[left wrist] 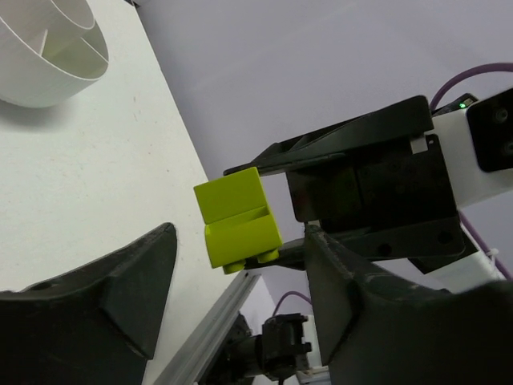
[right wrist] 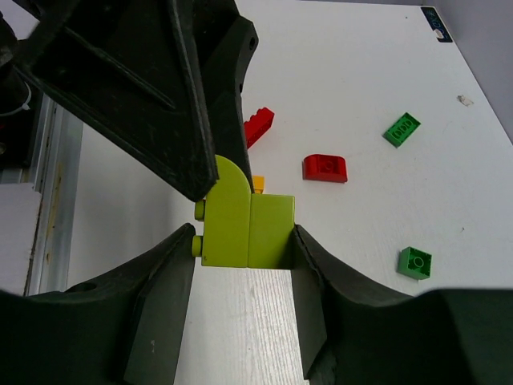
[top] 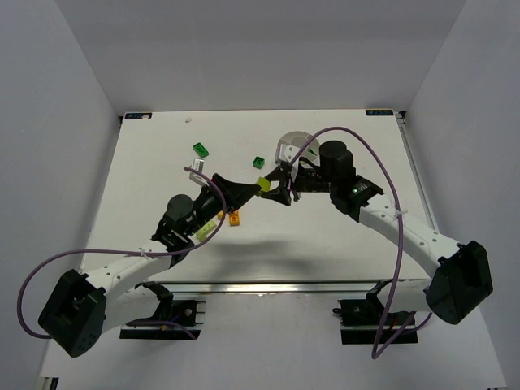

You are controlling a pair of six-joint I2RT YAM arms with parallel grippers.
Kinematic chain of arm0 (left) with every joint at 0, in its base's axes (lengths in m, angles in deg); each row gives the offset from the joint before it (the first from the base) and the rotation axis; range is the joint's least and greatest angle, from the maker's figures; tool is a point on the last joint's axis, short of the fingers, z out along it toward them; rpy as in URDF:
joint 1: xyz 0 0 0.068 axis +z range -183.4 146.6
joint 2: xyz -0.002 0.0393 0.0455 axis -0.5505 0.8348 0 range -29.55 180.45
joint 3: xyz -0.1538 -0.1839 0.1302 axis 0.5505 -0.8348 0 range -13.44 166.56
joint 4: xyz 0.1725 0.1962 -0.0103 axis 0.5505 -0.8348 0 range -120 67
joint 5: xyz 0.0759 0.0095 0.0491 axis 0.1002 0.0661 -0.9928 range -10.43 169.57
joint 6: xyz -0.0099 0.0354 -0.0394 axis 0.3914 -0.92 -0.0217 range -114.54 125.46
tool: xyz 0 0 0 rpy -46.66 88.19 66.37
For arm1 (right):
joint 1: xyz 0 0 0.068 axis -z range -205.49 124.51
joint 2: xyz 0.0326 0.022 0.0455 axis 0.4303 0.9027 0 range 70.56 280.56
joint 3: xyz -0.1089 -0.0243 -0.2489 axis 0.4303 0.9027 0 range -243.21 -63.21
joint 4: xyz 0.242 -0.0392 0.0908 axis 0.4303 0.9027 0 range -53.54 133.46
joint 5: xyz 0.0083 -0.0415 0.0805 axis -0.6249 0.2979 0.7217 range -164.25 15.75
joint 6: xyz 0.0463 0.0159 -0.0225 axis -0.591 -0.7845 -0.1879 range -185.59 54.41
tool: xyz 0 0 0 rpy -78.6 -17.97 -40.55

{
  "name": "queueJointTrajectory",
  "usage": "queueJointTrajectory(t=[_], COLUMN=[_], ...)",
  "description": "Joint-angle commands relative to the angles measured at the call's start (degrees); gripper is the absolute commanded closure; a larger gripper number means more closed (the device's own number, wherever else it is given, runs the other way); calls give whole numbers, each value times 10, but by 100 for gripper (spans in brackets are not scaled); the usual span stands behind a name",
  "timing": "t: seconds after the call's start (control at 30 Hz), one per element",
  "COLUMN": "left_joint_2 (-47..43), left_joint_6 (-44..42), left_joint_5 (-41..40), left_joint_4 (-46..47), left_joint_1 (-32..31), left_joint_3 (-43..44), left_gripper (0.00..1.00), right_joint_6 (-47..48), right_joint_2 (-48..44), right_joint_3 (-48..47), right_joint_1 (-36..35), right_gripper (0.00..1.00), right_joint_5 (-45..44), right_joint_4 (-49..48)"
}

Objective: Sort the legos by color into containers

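A lime lego point(top: 262, 184), two pieces joined, hangs above the table between both grippers. My right gripper point(top: 274, 184) is shut on it; in the right wrist view point(right wrist: 244, 241) its fingers press the lime lego point(right wrist: 247, 226) from both sides. My left gripper point(top: 253, 189) is open; in the left wrist view point(left wrist: 240, 238) its fingers stand wide apart around the lime lego point(left wrist: 236, 220), and one right finger point(right wrist: 172, 104) lies against the brick's top. The white dish point(top: 291, 145) sits behind the right arm, partly hidden, and also shows in the left wrist view point(left wrist: 44, 64).
Two green legos point(top: 200, 149) point(top: 259, 161) lie at the back of the table. An orange lego point(top: 235, 218) and a lime one point(top: 204, 231) lie by the left arm. The right wrist view shows two red legos point(right wrist: 258, 126) point(right wrist: 325, 168) and green ones point(right wrist: 401, 129) point(right wrist: 414, 262).
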Motion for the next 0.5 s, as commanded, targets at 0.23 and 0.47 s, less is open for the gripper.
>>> queueJointTrajectory(t=[0.23,0.47], left_joint_2=[17,-21], left_joint_6=[-1,-120], left_joint_5=[36,-43], left_joint_4=[17,-233], left_joint_1=[2,2], left_joint_3=[3,57], left_gripper=[60,98], right_joint_6=[48,69], right_joint_2=[-9,-42], right_joint_3=[1,24], right_joint_1=[-37,-37], right_gripper=[92,11], right_joint_5=[-60,-87], right_joint_4=[10,26])
